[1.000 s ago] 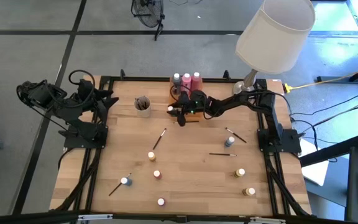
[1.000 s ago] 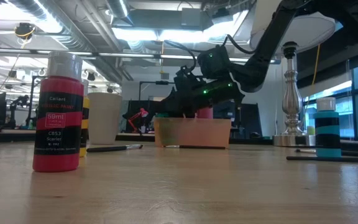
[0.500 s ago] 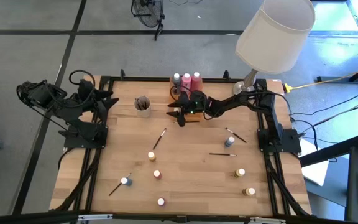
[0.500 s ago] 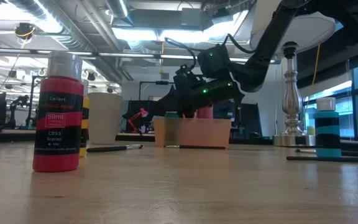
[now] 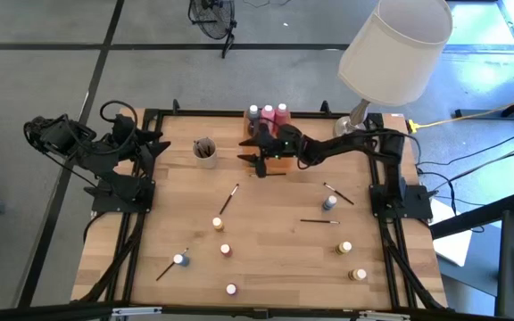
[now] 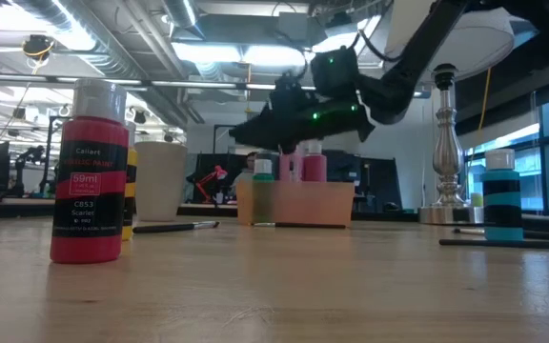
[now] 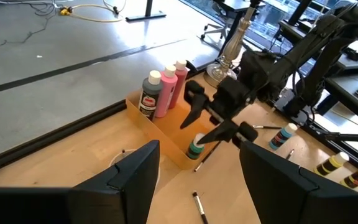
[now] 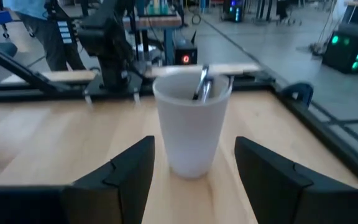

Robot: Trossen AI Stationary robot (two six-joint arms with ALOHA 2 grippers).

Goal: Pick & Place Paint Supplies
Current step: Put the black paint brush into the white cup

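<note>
Right pincer (image 5: 255, 160) open above tray (image 5: 279, 164), three squeeze bottles (image 5: 268, 112).

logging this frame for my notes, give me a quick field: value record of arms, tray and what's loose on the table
right gripper: open, empty, raised just above the tray's near end
left gripper: open, parked at the table's left edge
tray: orange, holding three tall bottles and one green pot
cup: upright with brushes in it
loose pots: several scattered across the near half of the table
loose brushes: several lying flat
</note>
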